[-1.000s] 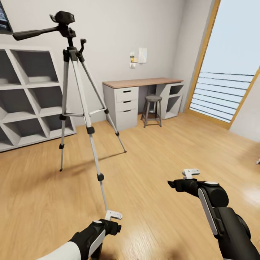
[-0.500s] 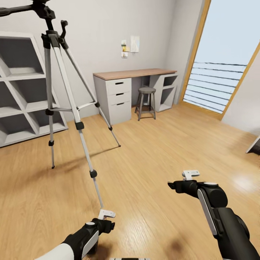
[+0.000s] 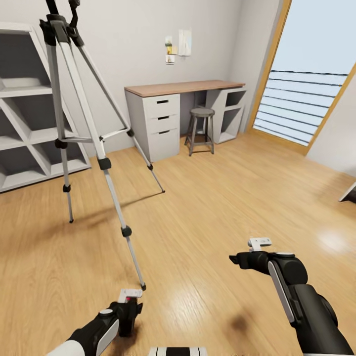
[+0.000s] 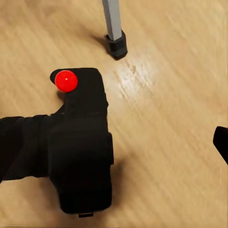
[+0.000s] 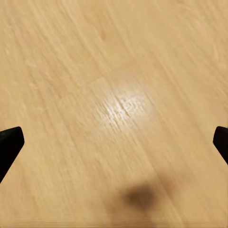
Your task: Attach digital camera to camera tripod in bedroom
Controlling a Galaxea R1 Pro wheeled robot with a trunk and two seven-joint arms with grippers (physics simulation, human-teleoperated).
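Note:
The camera tripod [image 3: 94, 143] stands at the left on the light wood floor, its silver legs spread and its head cut off by the top of the head view. One black foot [image 4: 115, 45] rests just beyond the digital camera [image 4: 83, 147], a black box with a red button [image 3: 129, 299] that is up off the floor. My left gripper [image 3: 127, 316] has the camera at its left finger and is open. One fingertip [image 4: 222, 145] stands well apart from the camera, with bare floor between; the other is hidden by it. My right gripper [image 3: 236, 259] is open over bare floor.
White cube shelves [image 3: 24, 128] line the left wall behind the tripod. A wood-topped desk with drawers [image 3: 163, 116] and a round stool [image 3: 201, 129] stand at the back wall. A tall window [image 3: 306, 99] fills the right. Open floor lies between.
The head view has shifted, so the tripod's head has left the top. My left gripper has dropped and moved left, and the camera's red button now shows at it. The right arm has kept its pose.

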